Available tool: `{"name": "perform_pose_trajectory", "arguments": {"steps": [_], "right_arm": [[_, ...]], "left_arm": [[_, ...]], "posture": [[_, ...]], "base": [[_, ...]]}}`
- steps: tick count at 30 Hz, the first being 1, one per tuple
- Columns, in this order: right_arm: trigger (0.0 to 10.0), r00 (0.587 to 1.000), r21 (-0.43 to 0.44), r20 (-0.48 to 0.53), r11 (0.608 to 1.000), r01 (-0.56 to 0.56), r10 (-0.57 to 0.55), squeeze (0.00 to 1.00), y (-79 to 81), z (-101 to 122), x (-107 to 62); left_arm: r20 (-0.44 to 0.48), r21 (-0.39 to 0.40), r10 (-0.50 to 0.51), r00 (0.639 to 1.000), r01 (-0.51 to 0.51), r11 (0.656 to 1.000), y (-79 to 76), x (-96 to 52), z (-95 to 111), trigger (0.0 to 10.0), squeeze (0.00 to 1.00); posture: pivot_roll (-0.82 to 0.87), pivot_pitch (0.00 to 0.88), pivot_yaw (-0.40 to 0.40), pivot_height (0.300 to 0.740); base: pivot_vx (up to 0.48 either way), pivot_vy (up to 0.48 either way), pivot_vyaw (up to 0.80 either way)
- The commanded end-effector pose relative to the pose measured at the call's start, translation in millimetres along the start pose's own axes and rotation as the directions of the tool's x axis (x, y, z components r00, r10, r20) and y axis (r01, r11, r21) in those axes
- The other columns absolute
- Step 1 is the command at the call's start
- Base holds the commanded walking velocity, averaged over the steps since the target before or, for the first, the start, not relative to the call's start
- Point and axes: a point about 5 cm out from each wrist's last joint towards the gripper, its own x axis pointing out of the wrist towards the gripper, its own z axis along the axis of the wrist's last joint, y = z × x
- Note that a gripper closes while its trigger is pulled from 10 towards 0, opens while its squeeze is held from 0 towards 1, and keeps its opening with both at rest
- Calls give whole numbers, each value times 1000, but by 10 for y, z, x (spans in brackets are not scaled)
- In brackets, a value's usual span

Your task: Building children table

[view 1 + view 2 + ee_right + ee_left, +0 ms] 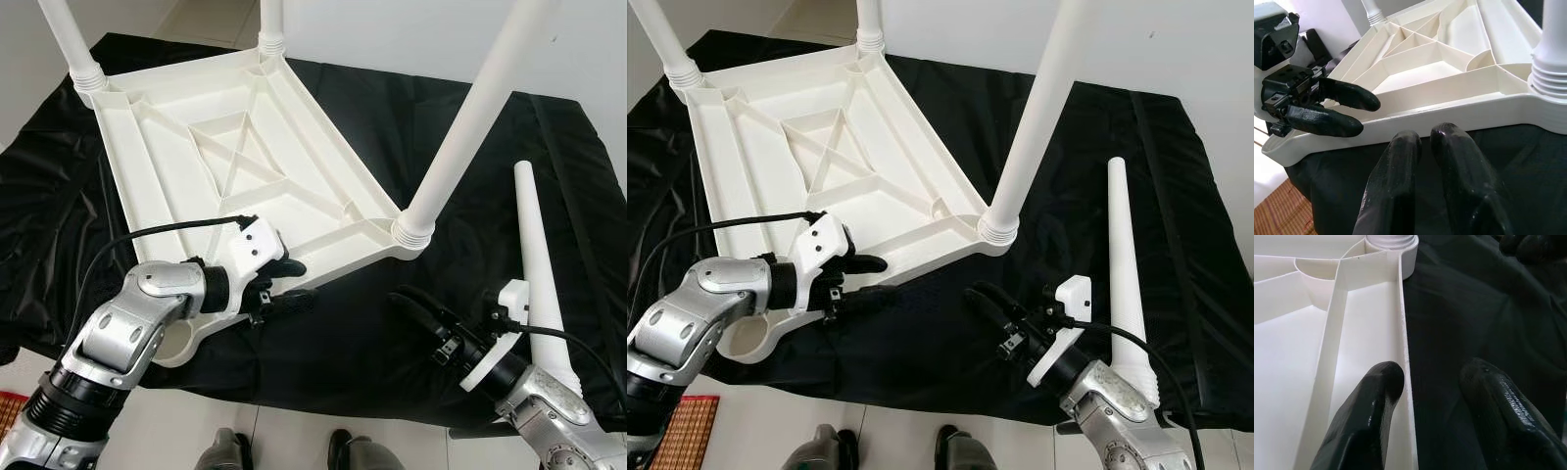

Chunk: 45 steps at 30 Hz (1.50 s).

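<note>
Below us, a black cloth [411,127] covers the work surface, and on it lies the white plastic tabletop [235,166], upside down, its ribbed underside facing up with crossed braces in the middle. Its long axis runs from the near edge, by our left arm, away toward the far left corner. Three white legs [480,108] stand screwed into threaded corner sockets, pointing upward and out of view at the top; the nearest one leans a little to our right. The near-left corner socket [749,338] is an open round hole with no leg in it. A fourth leg [1125,264] lies loose on the cloth on our right, well apart from the tabletop, its long axis running away from us with the narrow rounded tip at the far end. Our left gripper [279,284] straddles the tabletop's near rim, fingers spread, one inside the rim and one outside over the cloth. Our right gripper [988,299] hovers over the cloth just before the same rim, fingers slightly apart, grasping nothing.
</note>
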Motion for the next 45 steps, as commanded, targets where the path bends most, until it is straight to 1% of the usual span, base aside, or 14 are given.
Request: {"name": "perform_pose_trajectory", "arguments": {"steps": [1,9,10,13,14,16,19,25,31,36,37,42,43,45], "right_arm": [[10000,1000,-2,-5,1000,10,-10,0,-11,-1,-30],[10000,1000,-1,9,1000,27,-27,0,-13,9,-20],[10000,1000,-2,10,1000,26,-26,0,-13,10,-20],[10000,1000,-3,11,1000,26,-26,0,-14,11,-20],[10000,1000,-1,12,1000,26,-26,0,-17,14,-19],[10000,1000,-1,12,1000,26,-26,0,-17,14,-19],[10000,999,-3,18,999,32,-32,0,-32,25,-16],[10000,999,0,21,999,32,-32,0,-29,25,-10],[10000,999,2,37,999,34,-34,0,-19,28,29],[10000,998,5,41,999,36,-36,0,-20,28,33],[10000,998,2,43,999,37,-37,0,-17,33,38],[10000,998,-1,43,999,37,-37,0,-18,42,34],[10000,998,-3,44,999,39,-39,0,-21,45,34],[10000,998,-4,45,999,41,-41,0,-23,48,34]], "left_arm": [[-16,-1,-99,995,99,995,-92,23,-43,10000,0],[-81,-39,10,997,-13,999,-3,113,-160,10000,0],[-95,-40,22,995,-26,999,7,120,-176,9529,0],[-102,-37,32,994,-36,999,15,125,-185,9529,0],[-110,-44,57,992,-63,997,41,130,-196,0,0],[-110,-44,57,992,-63,997,41,130,-196,0,0],[-100,-50,147,984,-153,987,147,143,-152,0,0],[-78,-60,211,974,-216,975,217,200,-79,0,0],[11,-83,306,952,-304,949,314,438,151,0,0],[43,-90,303,952,-298,950,292,569,242,0,0],[77,-109,291,953,-282,953,253,719,340,0,0],[101,-109,274,956,-263,959,194,891,434,0,0],[104,-108,271,957,-260,959,190,934,455,980,0],[105,-109,272,957,-260,959,189,960,468,745,0]], "posture": [[-16,213,-24,740],[-19,213,-21,740],[-19,213,-21,740],[-19,213,-21,740],[-19,211,-22,740],[-19,211,-22,740],[-19,211,-22,740],[-14,204,-16,740],[-18,196,-11,740],[-18,196,-11,740],[-27,192,-10,740],[-35,194,-11,740],[-35,194,-11,740],[-35,194,-11,740]], "base": [[0,0,0],[0,0,0],[0,0,0],[0,0,0],[0,0,0],[0,0,0],[0,0,0],[0,0,0],[0,0,0],[0,0,0],[0,0,0],[0,0,0],[0,0,0],[0,0,0]]}}
